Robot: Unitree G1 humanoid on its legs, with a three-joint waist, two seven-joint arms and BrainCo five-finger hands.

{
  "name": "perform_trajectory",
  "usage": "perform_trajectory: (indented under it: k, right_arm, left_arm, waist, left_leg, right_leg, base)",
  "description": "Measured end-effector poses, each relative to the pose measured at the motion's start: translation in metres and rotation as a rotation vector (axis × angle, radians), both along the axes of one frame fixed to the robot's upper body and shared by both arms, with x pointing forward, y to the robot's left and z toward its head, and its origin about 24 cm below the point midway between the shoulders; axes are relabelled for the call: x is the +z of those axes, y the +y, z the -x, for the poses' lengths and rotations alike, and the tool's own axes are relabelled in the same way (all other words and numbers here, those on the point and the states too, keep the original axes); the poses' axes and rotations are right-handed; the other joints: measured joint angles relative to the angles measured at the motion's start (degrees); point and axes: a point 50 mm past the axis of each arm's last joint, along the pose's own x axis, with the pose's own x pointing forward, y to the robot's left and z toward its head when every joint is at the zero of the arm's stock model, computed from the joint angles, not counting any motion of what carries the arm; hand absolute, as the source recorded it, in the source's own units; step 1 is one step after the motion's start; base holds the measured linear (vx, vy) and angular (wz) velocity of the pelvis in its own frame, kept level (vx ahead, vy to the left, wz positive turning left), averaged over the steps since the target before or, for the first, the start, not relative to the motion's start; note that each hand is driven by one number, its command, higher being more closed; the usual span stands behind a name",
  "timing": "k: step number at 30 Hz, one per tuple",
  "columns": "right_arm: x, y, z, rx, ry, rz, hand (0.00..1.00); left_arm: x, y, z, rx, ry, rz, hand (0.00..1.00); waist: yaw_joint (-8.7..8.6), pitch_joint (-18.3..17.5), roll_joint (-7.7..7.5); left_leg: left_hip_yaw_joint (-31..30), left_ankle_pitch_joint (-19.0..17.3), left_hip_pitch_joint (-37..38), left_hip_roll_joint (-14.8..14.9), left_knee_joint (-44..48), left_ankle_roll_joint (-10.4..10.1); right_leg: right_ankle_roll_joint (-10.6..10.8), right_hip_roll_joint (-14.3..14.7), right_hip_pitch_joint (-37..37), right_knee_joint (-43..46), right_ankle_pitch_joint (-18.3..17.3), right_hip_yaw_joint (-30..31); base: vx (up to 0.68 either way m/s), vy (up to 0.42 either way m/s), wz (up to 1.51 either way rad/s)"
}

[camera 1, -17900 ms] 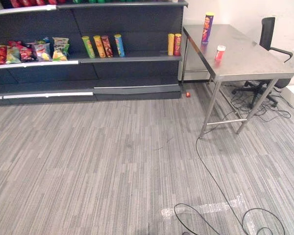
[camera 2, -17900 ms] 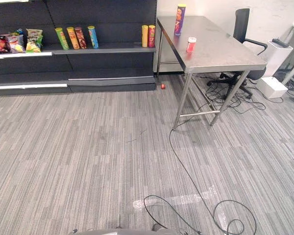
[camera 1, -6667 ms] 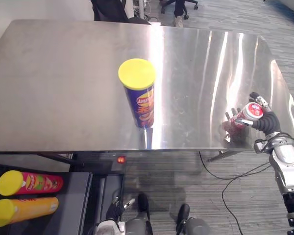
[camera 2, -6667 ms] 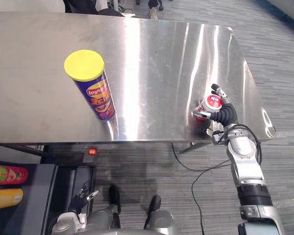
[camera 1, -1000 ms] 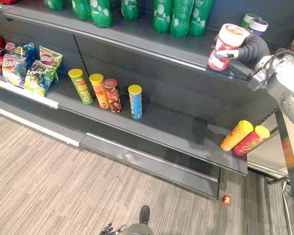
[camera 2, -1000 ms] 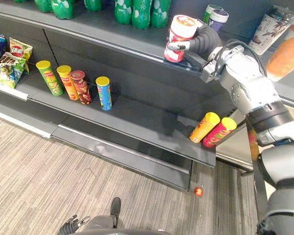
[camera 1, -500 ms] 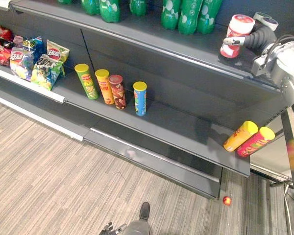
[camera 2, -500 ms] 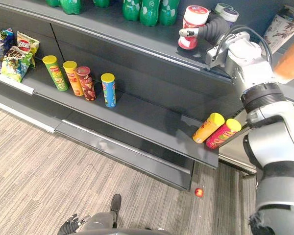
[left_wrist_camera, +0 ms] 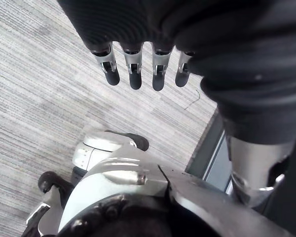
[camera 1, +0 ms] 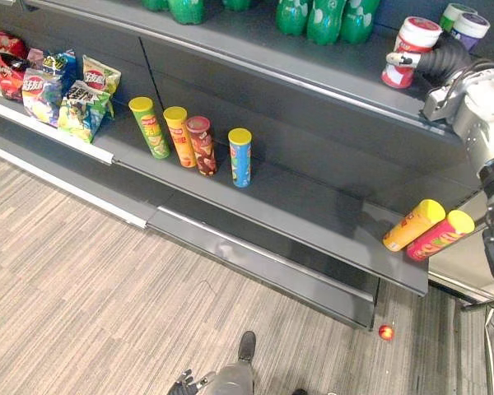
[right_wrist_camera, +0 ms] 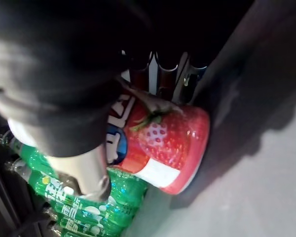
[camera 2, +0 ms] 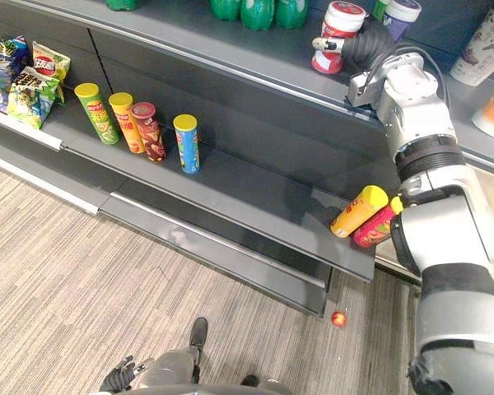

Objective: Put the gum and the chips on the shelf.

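Look at your right hand. It is up at the upper shelf, and it is wrapped round the gum tub. The gum tub is red and white with a strawberry on its side, and it stands upright. In the right wrist view the thumb lies across the front of the tub and the fingers curl round the back. So the hand grips it from both sides. The tub's bottom is right at the shelf board, but you cannot tell if it rests there or hangs just above it.

The green bottles stand on the same board, to the left of the tub. Two small tubs stand just behind your hand, further right.

Your left hand hangs low over the striped floor. Its fingers are straight and a little apart, and it holds nothing.

On the lower shelf four chip cans stand in a row: a green can, an orange can, a dark red can and a blue can. At the right end a yellow can and a pink can stand upright, touching each other. The chip bags sit far to the left. A little red ball lies on the floor below the right end of the shelf.
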Motion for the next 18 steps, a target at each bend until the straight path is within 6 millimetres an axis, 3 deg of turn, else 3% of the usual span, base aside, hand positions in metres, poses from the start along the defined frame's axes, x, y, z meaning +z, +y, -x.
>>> perform_trajectory:
  k: [18]
  right_arm:
    - [0.0007, 0.0048, -0.0022, -0.013, -0.009, -0.034, 0.0]
  left_arm:
    - [0.0006, 0.0014, -0.0012, 0.002, -0.004, -0.005, 0.0]
  waist:
    - [0.0, 0.4, -0.55]
  left_leg:
    - [1.1, 0.3, 0.6, 0.9, 0.0, -0.5]
  right_leg:
    - [-0.2, 0.6, 0.2, -0.1, -0.1, 0.8]
  base:
    - [0.0, 0.0, -0.01]
